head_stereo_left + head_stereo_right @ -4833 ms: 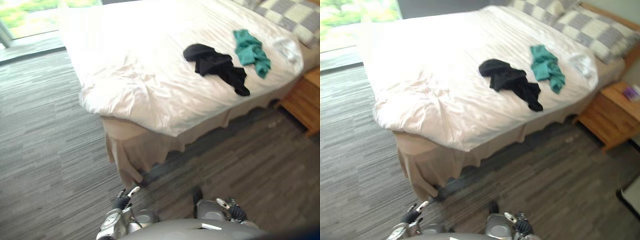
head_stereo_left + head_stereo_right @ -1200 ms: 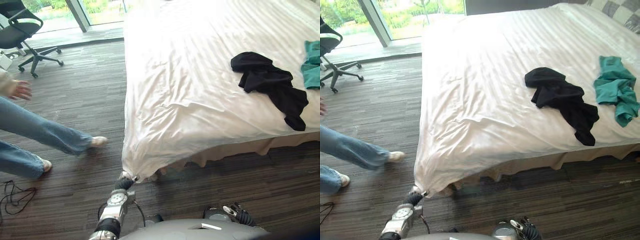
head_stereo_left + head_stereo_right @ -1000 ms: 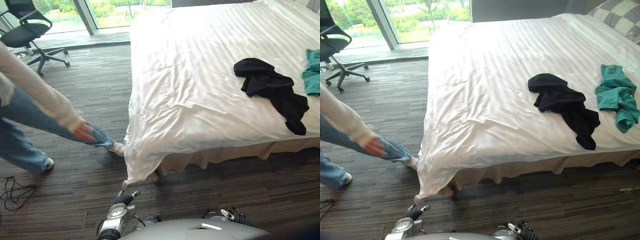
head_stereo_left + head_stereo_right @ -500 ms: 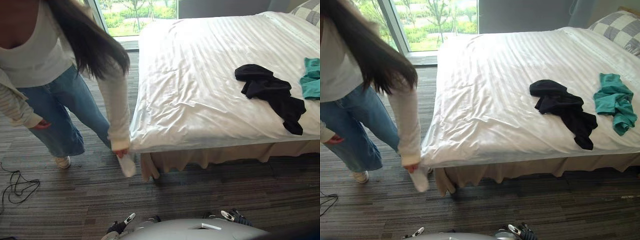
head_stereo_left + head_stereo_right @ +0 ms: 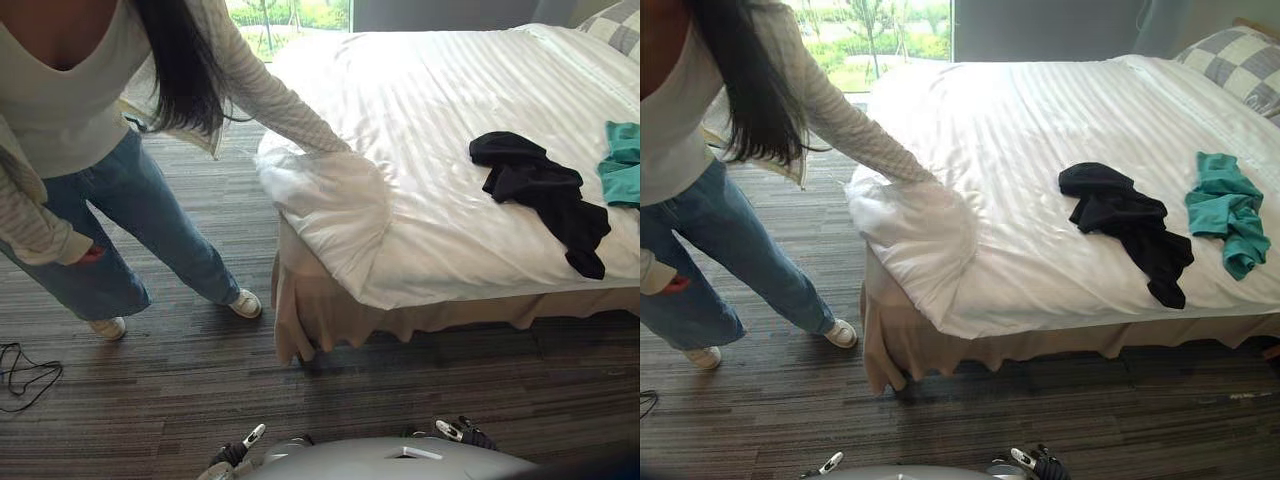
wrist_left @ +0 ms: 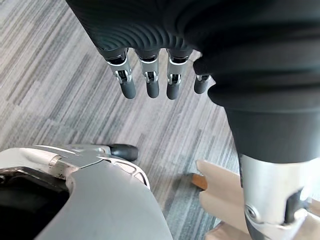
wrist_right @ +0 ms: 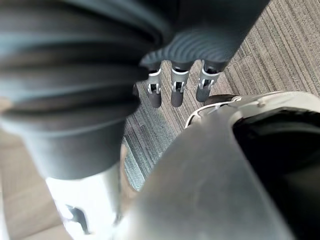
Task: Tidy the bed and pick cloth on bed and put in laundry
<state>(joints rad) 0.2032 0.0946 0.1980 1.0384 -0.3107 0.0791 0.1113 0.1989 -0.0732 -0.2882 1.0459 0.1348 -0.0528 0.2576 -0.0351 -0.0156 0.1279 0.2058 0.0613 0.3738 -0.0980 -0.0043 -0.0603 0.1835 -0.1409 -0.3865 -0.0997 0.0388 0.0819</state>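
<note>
Black cloth [image 5: 535,185] crumpled on white bed [image 5: 450,90] | teal cloth [image 5: 622,165] bunched beside

Left hand [image 6: 150,35]: dark ribbed cover, silver dark-tipped fingers [image 6: 152,82]

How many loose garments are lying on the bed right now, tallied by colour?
Black garment: 1
Teal garment: 1
Total: 2
</note>
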